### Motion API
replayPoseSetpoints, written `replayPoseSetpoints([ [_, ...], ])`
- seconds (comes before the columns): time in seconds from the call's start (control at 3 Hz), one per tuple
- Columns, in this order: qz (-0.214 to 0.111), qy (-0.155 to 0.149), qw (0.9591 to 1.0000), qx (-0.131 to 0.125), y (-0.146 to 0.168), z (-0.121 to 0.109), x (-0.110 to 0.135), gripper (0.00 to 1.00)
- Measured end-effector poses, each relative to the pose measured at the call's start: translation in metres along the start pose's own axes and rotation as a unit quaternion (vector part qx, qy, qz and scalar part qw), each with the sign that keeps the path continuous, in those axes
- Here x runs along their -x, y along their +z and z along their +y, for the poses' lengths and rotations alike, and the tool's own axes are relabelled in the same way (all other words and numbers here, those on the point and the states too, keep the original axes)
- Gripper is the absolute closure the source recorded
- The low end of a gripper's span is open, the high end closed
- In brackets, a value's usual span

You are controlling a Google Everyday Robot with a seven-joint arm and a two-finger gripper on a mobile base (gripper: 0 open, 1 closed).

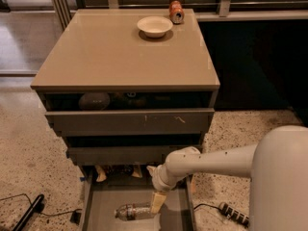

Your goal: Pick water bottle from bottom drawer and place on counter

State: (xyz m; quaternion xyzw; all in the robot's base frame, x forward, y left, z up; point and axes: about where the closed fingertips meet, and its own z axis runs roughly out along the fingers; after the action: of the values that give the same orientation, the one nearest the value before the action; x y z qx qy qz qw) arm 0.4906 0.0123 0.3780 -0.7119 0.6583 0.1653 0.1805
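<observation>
The water bottle (132,211) lies on its side on the grey floor of the open bottom drawer (102,202), cap end to the left. My gripper (157,202) hangs down from the white arm (207,161) inside the drawer, right at the bottle's right end and overlapping it. The tan counter (115,52) is the cabinet's top, well above the gripper.
A white bowl (154,26) and an orange-red soda can (176,11) stand at the back of the counter. The two upper drawers (130,121) are partly open, with dark items inside. Snack packets (115,170) lie at the bottom drawer's back. Cables (233,214) lie on the speckled floor.
</observation>
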Motion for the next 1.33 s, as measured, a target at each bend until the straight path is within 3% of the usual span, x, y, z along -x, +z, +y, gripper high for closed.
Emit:
replayPoseSetpoints([
  [0.67,-0.022,0.007,0.9989,0.042,0.075,-0.003,-0.018,0.0],
  [1.33,-0.023,0.011,0.9984,0.05,0.1,-0.005,-0.027,0.0],
])
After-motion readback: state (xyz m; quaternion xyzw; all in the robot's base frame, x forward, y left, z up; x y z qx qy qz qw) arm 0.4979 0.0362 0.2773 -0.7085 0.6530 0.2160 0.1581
